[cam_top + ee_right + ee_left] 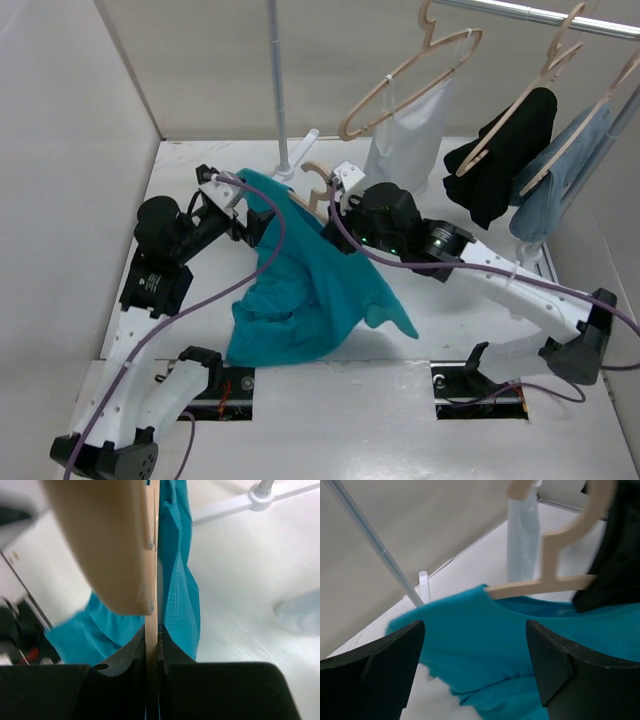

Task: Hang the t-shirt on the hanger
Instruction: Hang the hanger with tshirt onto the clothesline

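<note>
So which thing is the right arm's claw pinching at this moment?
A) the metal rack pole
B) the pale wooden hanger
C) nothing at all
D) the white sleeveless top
B: in the right wrist view the right gripper has its fingers closed on a thin edge of the wooden hanger, with the teal t-shirt draped right beside it.

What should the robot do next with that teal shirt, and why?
Probably close the left gripper on the t-shirt and tug it further along the hanger: it stands open at the cloth, while the right gripper clamps the hanger.
</note>
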### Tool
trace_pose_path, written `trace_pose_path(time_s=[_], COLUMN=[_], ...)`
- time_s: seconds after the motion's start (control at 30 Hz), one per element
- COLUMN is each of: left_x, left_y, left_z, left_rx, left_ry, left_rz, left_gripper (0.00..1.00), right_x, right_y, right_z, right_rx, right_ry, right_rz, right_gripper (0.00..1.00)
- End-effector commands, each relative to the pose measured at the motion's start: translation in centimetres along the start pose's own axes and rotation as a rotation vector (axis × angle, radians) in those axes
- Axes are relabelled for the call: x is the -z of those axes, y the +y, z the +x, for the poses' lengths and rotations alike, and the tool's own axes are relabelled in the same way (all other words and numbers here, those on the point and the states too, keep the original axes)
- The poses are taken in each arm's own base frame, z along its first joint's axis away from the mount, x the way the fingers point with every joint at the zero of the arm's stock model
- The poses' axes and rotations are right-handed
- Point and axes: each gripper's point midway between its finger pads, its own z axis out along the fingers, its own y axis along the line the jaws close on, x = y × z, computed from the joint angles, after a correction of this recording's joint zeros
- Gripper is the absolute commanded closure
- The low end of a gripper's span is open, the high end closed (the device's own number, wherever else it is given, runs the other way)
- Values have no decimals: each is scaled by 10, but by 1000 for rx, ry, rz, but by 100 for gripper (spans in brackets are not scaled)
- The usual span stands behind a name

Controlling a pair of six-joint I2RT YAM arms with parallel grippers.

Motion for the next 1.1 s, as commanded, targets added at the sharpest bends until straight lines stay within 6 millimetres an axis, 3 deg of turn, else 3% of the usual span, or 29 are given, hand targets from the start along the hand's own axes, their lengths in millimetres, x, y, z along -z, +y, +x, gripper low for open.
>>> trace_pose_path(time_s=[0.0, 0.03, 0.07, 0.1, 0.13, 0.17, 0.2, 0.23, 0.27, 0.43, 0.47, 0.6, 0.7, 0.83, 0.97, 1.07], left_x=[12, 18, 22, 24, 28, 33, 36, 39, 42, 57, 62, 66, 67, 56, 42, 36], left_y=[-29, -33, -37, -36, -35, -33, -32, -33, -31, -36, -38, -42, -43, -43, -42, -40], left_z=[0, -6, 4, 7, 7, 1, 10, 10, 3, -10, -22, -35, -40, -18, 27, 25], left_rx=[136, 137, 153, 157, 137, 126, 148, 140, 136, 165, 156, 161, 158, 186, 171, 144], left_ry=[15, 18, 79, 109, 128, 129, 181, 191, 188, 228, 204, 201, 190, 244, 327, 286], left_rz=[87, 89, 84, 79, 69, 57, 44, 47, 34, 41, 50, 80, 87, 97, 113, 114], left_gripper=[23, 27, 29, 29, 29, 28, 28, 26, 25, 12, 8, 1, 1, 1, 1, 1], right_x=[-2, -14, -16, -14, -5, -12, -7, 0, -19, -50, -60, -68, -74, -74, -78, -88], right_y=[10, 11, 10, 8, 10, 10, 1, 4, 5, 5, 9, 8, 8, 8, 8, 15], right_z=[-94, -95, -103, -111, -135, -137, -146, -166, -164, -174, -177, -174, -170, -173, -171, -161], right_rx=[-179, -247, -267, -282, -303, -309, -336, -374, -389, -456, -494, -533, -562, -609, -613, -610], right_ry=[-287, -282, -300, -331, -394, -411, -465, -515, -509, -508, -517, -521, -526, -554, -559, -552], right_rz=[67, 102, 139, 217, 253, 306, 405, 414, 440, 516, 507, 532, 537, 533, 530, 512], right_gripper=[100, 100, 100, 100, 100, 100, 100, 100, 100, 100, 100, 100, 100, 100, 100, 100])
